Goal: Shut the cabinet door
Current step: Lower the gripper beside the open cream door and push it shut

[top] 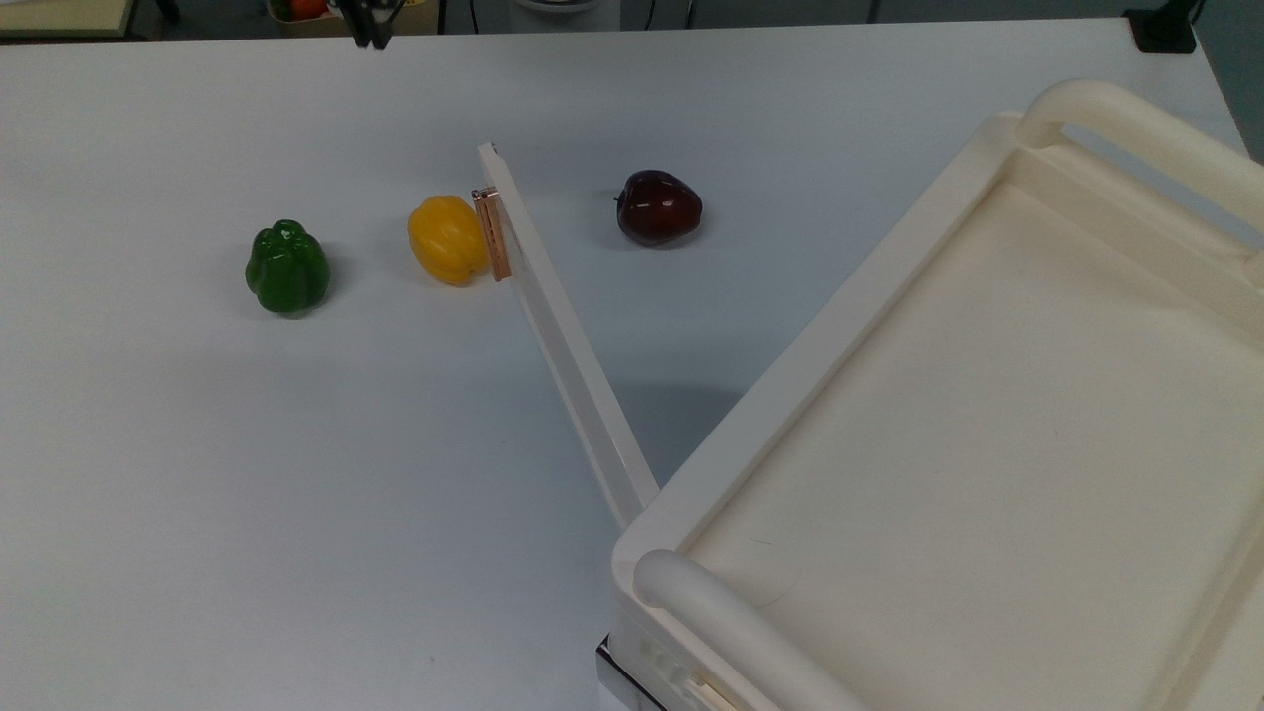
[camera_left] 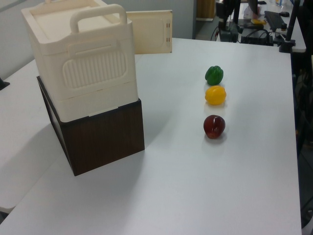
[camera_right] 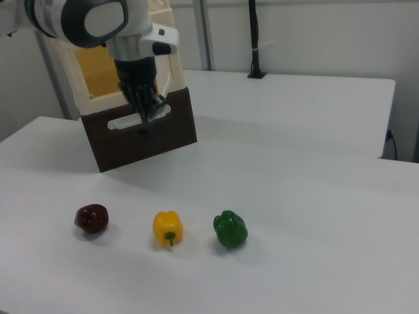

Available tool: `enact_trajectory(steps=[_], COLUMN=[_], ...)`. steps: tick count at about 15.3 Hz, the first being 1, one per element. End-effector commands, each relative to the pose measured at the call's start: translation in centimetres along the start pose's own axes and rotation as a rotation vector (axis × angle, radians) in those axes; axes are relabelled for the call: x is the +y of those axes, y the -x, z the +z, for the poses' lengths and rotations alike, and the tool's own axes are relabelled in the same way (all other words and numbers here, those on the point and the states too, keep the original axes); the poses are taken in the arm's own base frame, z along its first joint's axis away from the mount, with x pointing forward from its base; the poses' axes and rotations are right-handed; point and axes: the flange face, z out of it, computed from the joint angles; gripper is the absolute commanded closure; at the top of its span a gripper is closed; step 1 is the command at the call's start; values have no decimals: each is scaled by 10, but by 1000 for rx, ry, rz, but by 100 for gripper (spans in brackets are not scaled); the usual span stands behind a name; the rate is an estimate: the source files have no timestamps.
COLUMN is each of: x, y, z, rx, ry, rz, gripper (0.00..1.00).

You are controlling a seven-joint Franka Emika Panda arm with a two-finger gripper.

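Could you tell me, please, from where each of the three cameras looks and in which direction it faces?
Top view: sits high, looks down on the cabinet top, the open cabinet door and three fruits; the gripper tip shows at the upper edge.
Left view: sits raised beyond the cabinet's end, faces along the table toward desks behind.
Right view: sits low across the fruits, faces the cabinet front; the robot arm shows.
All views share the green pepper, yellow pepper and apple.
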Motion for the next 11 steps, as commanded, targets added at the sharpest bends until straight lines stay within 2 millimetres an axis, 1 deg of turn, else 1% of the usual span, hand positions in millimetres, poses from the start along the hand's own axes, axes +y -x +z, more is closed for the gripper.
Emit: enact_trajectory(steps=[1,3,4,7,9,11], x=[-27,-42,-51,-72,-82,-92], y=[-27,-45,-54,-79,-87,-88], z=[14,24,21,22,24,25], rx=[149,239,293,419,485,506], ry=[-54,-105,-138,-221,-280,-311], rz=[204,360,418,563,627,655], gripper=[100,100,100,100,99,98])
